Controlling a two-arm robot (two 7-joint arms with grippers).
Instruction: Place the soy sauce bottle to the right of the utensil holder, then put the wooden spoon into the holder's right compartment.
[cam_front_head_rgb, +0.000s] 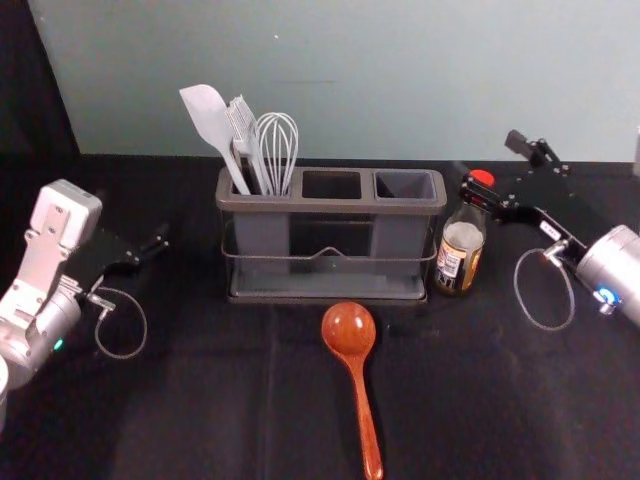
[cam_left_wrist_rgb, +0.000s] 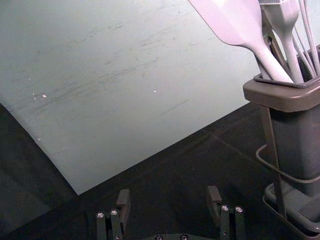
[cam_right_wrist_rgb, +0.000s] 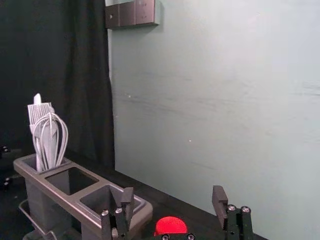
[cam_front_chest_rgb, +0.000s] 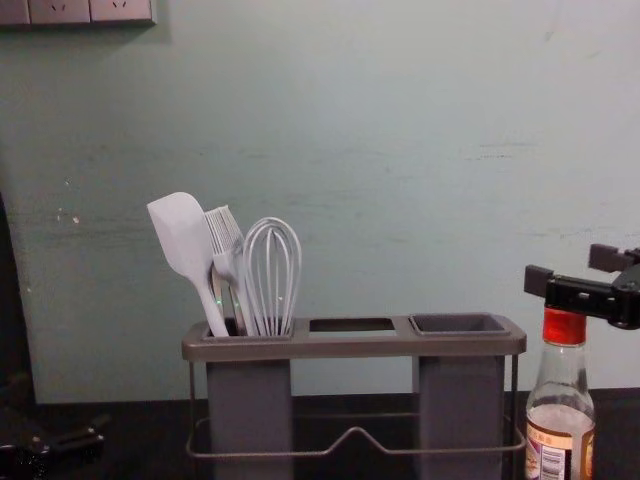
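My right gripper (cam_front_head_rgb: 492, 168) is open at the soy sauce bottle's top; in the right wrist view, the gripper (cam_right_wrist_rgb: 173, 200) has the red cap (cam_right_wrist_rgb: 171, 225) low between its spread fingers. The soy sauce bottle (cam_front_head_rgb: 462, 245) stands upright close beside the utensil holder's right end. In the chest view the gripper (cam_front_chest_rgb: 568, 268) is just above the bottle (cam_front_chest_rgb: 561, 425). The utensil holder (cam_front_head_rgb: 335, 206) has an empty right compartment (cam_front_head_rgb: 405, 184). A wooden spoon (cam_front_head_rgb: 350, 332) lies in front of it, handle towards me. Left of the holder, my left gripper (cam_front_head_rgb: 150, 245) is open; its wrist view shows the gripper (cam_left_wrist_rgb: 169, 200) holding nothing.
A white spatula (cam_front_head_rgb: 208, 118), a brush (cam_front_head_rgb: 243, 130) and a whisk (cam_front_head_rgb: 277, 145) stand in the holder's left compartment. The middle compartment (cam_front_head_rgb: 331, 185) appears empty. Behind the black-covered table (cam_front_head_rgb: 200, 400) rises a pale wall (cam_front_head_rgb: 400, 80).
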